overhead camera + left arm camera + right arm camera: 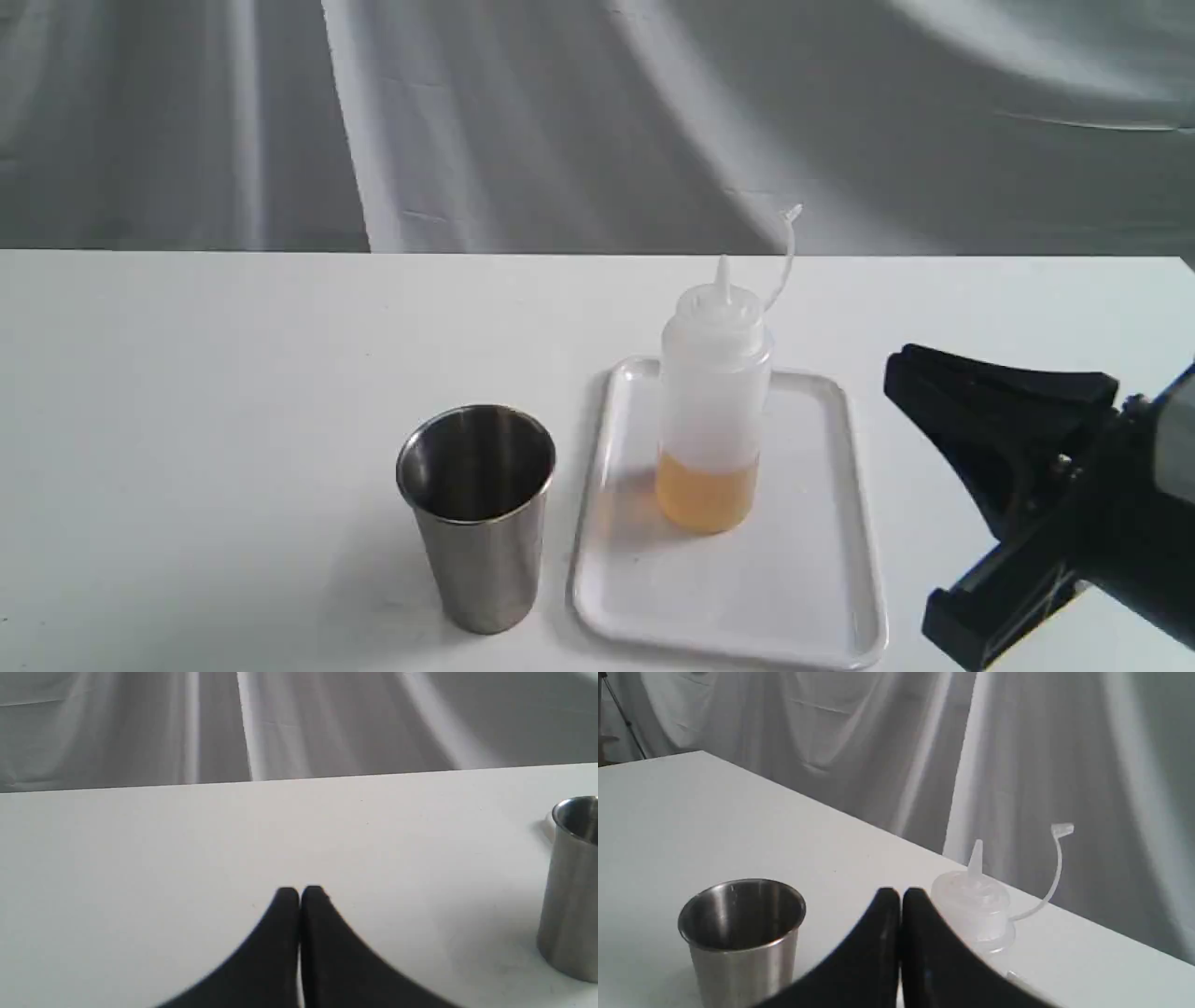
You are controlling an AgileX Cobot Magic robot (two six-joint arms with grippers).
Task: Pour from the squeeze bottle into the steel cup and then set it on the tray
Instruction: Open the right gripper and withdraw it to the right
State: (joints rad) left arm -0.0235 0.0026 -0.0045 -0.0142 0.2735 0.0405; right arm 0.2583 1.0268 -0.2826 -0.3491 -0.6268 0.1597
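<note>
The squeeze bottle (714, 401) stands upright on the white tray (812, 597), with amber liquid at its bottom and its cap strap curling up. The steel cup (476, 523) stands on the table just left of the tray. My right gripper (901, 373) hovers to the right of the tray, apart from the bottle; the right wrist view shows it (900, 893) shut and empty, with the bottle's nozzle (976, 905) and the cup (742, 933) beyond. My left gripper (300, 891) is shut and empty over bare table, with the cup (572, 882) off to one side. It does not show in the exterior view.
The white table (187, 420) stretches wide to the left of the cup. A grey draped cloth (560, 121) hangs behind the table's far edge. Part of the black right arm (1074, 560) fills the lower right corner.
</note>
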